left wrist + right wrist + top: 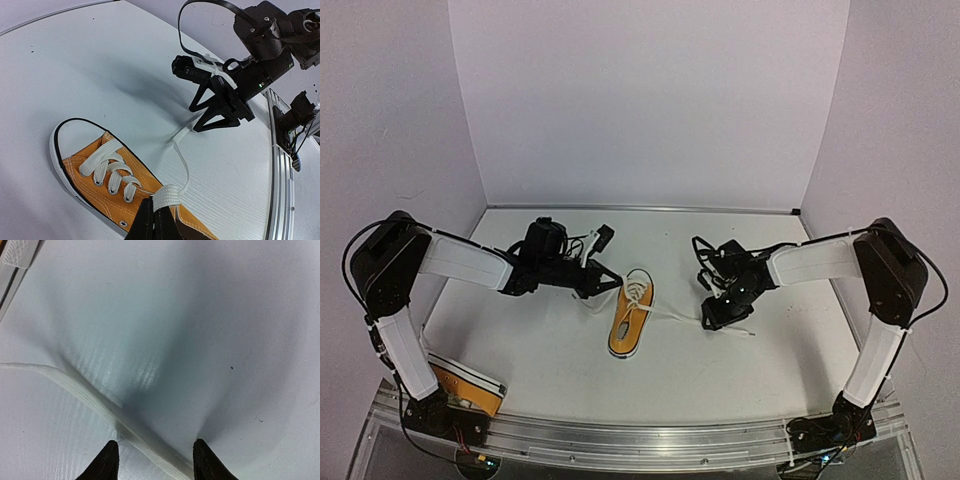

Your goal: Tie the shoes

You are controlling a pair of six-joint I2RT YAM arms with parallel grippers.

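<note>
Lying in the middle of the white table [550, 360], one orange shoe [626, 330] points its white toe cap [56, 150] toward the back wall [650, 100], with flat white laces crossed over metal eyelets [114, 190]. A thin black line edges the toe cap. The left gripper [613, 284] stands at the shoe's left side, its fingers pressed together on a loop of lace [167, 196] just above the orange canvas. A second strand [182, 160] runs from the shoe across the table to the right gripper [156, 442], whose fingers are spread apart, the strand lying flat on the table between them. The other shoe [468, 388] sits at the near left corner, beside the left arm's base [425, 410] and partly hidden by that arm.
</note>
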